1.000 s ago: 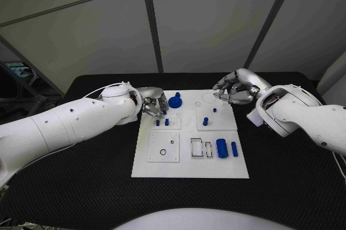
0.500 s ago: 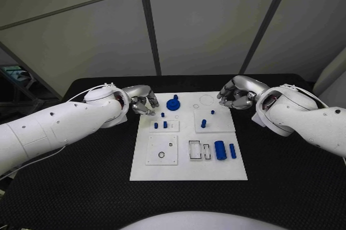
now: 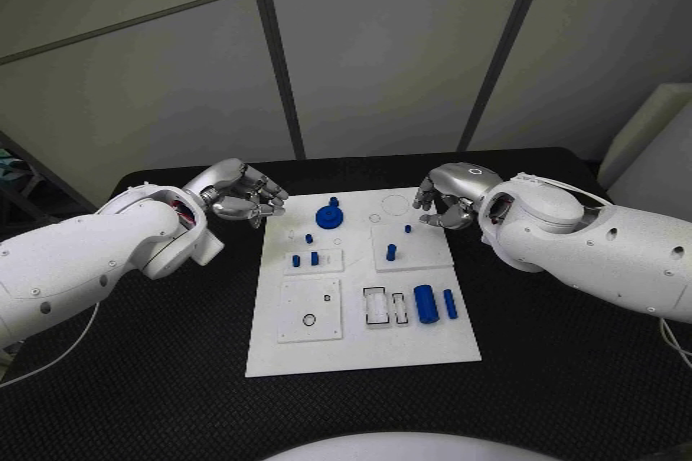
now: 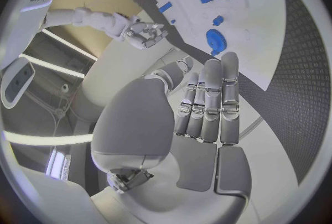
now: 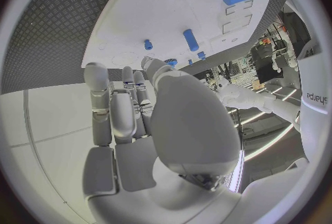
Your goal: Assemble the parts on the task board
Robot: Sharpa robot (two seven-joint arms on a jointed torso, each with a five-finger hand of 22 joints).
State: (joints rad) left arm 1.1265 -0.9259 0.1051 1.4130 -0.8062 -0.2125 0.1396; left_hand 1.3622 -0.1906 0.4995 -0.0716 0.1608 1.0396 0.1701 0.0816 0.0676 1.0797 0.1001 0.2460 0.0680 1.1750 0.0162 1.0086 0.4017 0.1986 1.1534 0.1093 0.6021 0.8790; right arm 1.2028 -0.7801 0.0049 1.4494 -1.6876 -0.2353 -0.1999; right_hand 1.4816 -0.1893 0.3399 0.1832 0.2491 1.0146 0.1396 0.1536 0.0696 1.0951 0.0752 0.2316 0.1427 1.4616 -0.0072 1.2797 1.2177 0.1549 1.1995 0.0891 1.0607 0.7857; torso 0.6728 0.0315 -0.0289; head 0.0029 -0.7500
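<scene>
The task board [image 3: 361, 331], a white plate, lies mid-table carrying small blue parts: a gear [image 3: 330, 217], several pegs [image 3: 391, 251] and a thick cylinder [image 3: 426, 304]. The left hand [image 3: 242, 194] hovers off its far-left corner, the right hand [image 3: 444, 203] at its far-right edge; both have their fingers curled in, holding nothing. Risk: curled fingers descending could knock the upright pegs.
</scene>
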